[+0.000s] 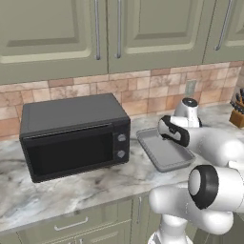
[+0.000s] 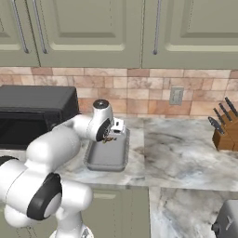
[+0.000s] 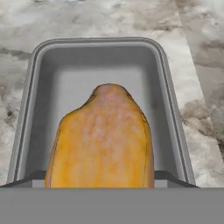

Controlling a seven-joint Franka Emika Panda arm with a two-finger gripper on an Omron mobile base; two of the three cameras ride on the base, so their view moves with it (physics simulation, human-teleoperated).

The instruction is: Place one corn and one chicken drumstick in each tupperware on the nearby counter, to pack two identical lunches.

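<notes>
My gripper (image 3: 100, 181) is shut on a brown-orange chicken drumstick (image 3: 103, 140), whose thick body juts forward between the finger tips. It hangs just above the middle of a shallow grey tupperware (image 3: 87, 65), which has nothing lying in it. In the right base view the gripper (image 2: 110, 138) points down over the tupperware (image 2: 107, 160), with the small drumstick (image 2: 109, 139) in it. The tupperware (image 1: 164, 157) lies on the marbled counter (image 1: 95, 186), right of the microwave. The corn is out of view.
A black microwave (image 1: 76, 136) stands on the counter close to the tray's left side. A wooden knife block (image 2: 225, 132) sits at the far right against the brick backsplash. Olive wall cabinets (image 1: 119, 33) hang above.
</notes>
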